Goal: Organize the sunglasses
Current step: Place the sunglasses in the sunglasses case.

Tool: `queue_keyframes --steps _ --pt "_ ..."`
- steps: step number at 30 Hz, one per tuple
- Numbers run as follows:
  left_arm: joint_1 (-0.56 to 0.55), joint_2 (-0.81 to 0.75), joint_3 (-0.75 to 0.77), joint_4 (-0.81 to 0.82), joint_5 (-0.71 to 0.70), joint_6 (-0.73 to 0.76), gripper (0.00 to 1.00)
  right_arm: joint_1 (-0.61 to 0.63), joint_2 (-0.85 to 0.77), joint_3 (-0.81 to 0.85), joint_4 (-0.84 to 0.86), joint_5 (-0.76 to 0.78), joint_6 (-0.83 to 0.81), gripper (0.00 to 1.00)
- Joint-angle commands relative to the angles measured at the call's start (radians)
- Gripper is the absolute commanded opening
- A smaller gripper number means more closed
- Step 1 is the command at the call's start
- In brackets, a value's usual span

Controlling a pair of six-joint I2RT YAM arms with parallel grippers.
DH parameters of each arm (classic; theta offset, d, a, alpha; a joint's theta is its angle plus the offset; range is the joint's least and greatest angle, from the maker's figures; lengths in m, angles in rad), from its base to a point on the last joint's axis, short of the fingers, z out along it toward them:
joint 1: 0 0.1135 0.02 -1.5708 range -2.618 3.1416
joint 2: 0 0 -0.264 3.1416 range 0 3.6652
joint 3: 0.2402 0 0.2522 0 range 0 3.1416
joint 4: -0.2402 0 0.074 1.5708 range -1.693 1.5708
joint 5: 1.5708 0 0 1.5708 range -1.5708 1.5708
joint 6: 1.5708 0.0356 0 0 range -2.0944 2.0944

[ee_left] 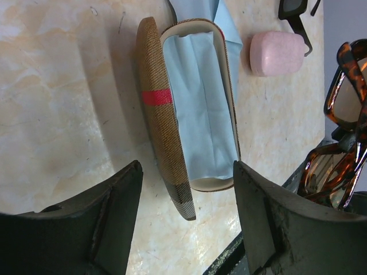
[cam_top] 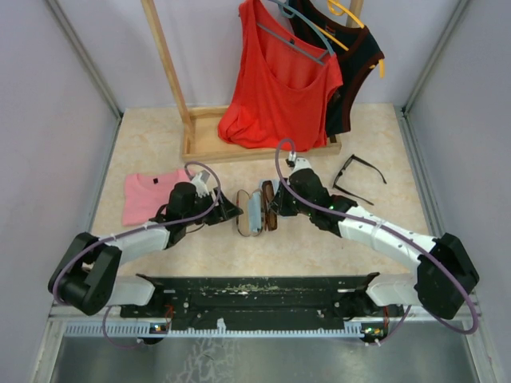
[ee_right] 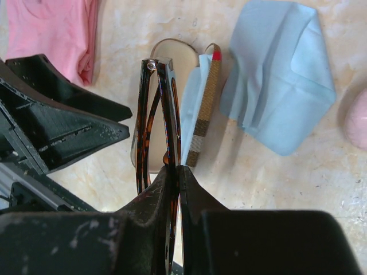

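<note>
Brown sunglasses [ee_right: 157, 114] clamped folded in right gripper [ee_right: 176, 172], likely to fit case [ee_right: 205, 109] at 12 o'clock | left gripper [ee_left: 186, 169] held apart.

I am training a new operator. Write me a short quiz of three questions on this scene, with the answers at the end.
1. True or false: the right claw is shut on the reddish-brown sunglasses.
2. Choose one: what lies inside the open plaid case? A) a light blue cloth B) a pair of glasses C) nothing at all
3. Fill the gap: the black sunglasses lie on the robot's ____ side of the plaid case.

Key: 1 true; 2 A; 3 right.
</note>
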Motion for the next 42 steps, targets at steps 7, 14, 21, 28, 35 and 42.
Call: queue_keyframes --steps 7,14,21,28,35,42 --pt "0.001 0.090 0.056 0.089 0.108 0.012 0.68 -0.006 -0.103 -0.013 0.003 0.116 0.033 0.00" --pt "-0.003 0.124 0.069 0.132 0.141 0.008 0.67 -0.010 -0.138 -0.042 -0.005 0.127 0.037 0.00" --pt "-0.021 0.152 0.097 0.150 0.159 0.003 0.65 -0.026 -0.159 -0.067 0.011 0.110 0.042 0.00" --pt "-0.053 0.155 0.124 0.142 0.150 0.009 0.64 -0.072 -0.128 -0.078 0.082 0.009 0.051 0.00" --pt "-0.068 0.175 0.131 0.142 0.148 0.009 0.61 -0.134 -0.030 -0.093 0.210 -0.127 0.056 0.00" --pt "-0.069 0.177 0.142 0.124 0.145 0.016 0.58 -0.173 0.100 -0.070 0.308 -0.247 0.038 0.00"
